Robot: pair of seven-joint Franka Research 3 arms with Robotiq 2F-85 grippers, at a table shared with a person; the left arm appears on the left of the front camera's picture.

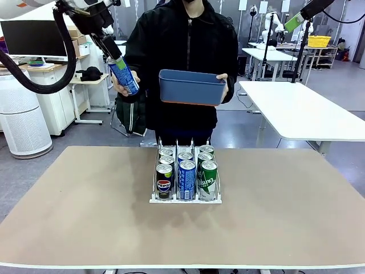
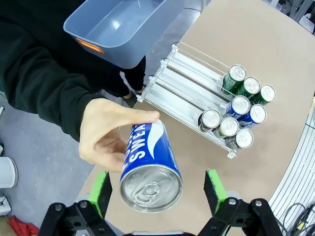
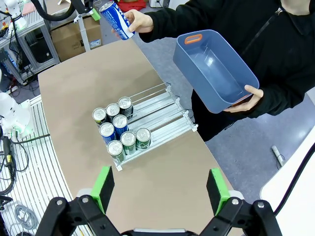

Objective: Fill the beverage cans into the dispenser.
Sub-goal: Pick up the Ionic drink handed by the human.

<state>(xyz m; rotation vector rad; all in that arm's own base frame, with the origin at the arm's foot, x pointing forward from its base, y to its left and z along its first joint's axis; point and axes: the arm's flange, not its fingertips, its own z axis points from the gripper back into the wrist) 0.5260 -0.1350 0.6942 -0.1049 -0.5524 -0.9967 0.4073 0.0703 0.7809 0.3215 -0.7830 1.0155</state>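
Observation:
A person's hand holds a blue beverage can out between the pads of my left gripper. The jaws stand open, with a gap on each side of the can. From the front, that gripper hangs high at the left, over the same blue can. The dispenser sits mid-table with several cans in its three lanes: a Pepsi can, a blue one and a green one in front. My right gripper is open high above the table, holding nothing, and looks down on the dispenser.
The person stands at the far edge, with an empty blue plastic bin in the other hand, above the table's far side. The tan table is bare around the rack. The rear halves of the lanes are unfilled.

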